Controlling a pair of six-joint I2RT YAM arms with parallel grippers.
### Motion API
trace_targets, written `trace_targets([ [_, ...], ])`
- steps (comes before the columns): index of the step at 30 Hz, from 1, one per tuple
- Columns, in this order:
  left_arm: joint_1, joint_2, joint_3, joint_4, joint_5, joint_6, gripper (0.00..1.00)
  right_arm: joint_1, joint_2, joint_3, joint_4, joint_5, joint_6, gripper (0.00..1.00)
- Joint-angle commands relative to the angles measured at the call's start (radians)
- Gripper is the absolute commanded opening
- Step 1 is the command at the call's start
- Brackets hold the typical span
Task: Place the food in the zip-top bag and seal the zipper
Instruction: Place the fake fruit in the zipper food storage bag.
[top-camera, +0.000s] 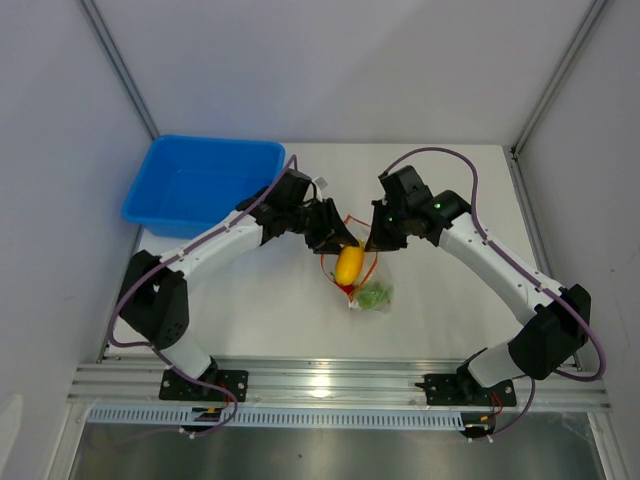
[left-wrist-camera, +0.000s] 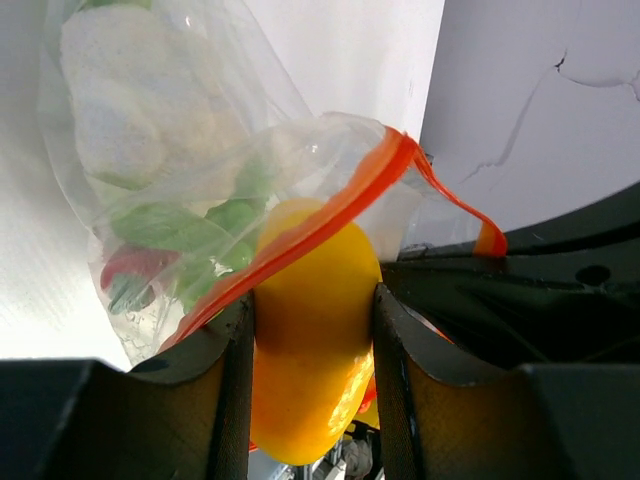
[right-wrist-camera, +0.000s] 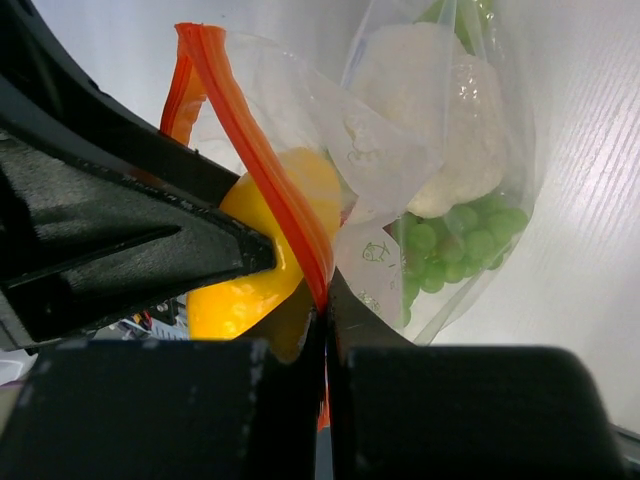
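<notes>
Bin (top-camera: 200, 185) sits far left on the tabletop (top-camera: 270, 320). Bag (top-camera: 375, 296) is at centre, between both hands, its bottom toward the near edge. Left hand (left-wrist-camera: 312, 310) is on the bag's left, with the oval piece (left-wrist-camera: 310, 380) between its fingers at the mouth and the zipper (left-wrist-camera: 330, 215) crossing over it. Right hand (right-wrist-camera: 325, 330) is on the bag's right, clamped on the zipper. Cauliflower (right-wrist-camera: 420, 120), grapes (right-wrist-camera: 455, 240) and chili (left-wrist-camera: 135, 265) lie inside the bag.

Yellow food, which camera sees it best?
The left wrist view: the yellow food is big and in the middle, squeezed by the left hand. The right wrist view shows only part of it, behind the zipper. The top view shows it tiny, from above.
</notes>
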Motion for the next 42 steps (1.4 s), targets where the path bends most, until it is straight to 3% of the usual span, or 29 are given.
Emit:
trace_targets([
  [1, -0.015, 0.026, 0.055, -0.014, 0.014, 0.010, 0.22, 0.003, -0.032, 0.003, 0.026, -0.015, 0.002, 0.00],
  [5, -0.018, 0.031, 0.078, -0.028, 0.028, 0.007, 0.34, -0.002, -0.028, -0.003, 0.026, -0.017, -0.001, 0.00],
  [10, -0.020, 0.026, 0.129, -0.085, 0.005, 0.062, 0.41, -0.026, -0.025, -0.005, 0.032, -0.041, -0.005, 0.00],
  [13, -0.021, 0.023, 0.162, -0.146, -0.018, 0.133, 0.62, -0.052, -0.025, -0.006, 0.037, -0.069, 0.002, 0.00],
  [14, -0.021, 0.018, 0.164, -0.155, -0.024, 0.161, 0.83, -0.061, -0.025, -0.008, 0.040, -0.075, 0.002, 0.00],
  [15, -0.020, 0.014, 0.170, -0.172, -0.044, 0.168, 0.85, -0.066, -0.025, -0.006, 0.046, -0.084, 0.004, 0.00],
  [17, -0.021, 0.002, 0.172, -0.171, -0.052, 0.182, 0.99, -0.071, -0.026, -0.005, 0.047, -0.089, 0.004, 0.00],
  [23, -0.021, -0.005, 0.204, -0.215, -0.088, 0.231, 0.99, -0.081, -0.025, 0.000, 0.049, -0.092, 0.007, 0.00],
  [31, -0.021, -0.182, 0.135, -0.146, -0.095, 0.383, 1.00, -0.098, -0.032, -0.002, 0.029, -0.109, -0.013, 0.00],
  [35, -0.017, -0.253, 0.069, -0.128, -0.171, 0.440, 1.00, -0.103, -0.038, 0.001, 0.017, -0.125, -0.048, 0.00],
  [42, 0.026, -0.210, 0.086, -0.238, -0.219, 0.512, 0.99, -0.104, -0.055, 0.012, -0.011, -0.210, -0.148, 0.00],
])
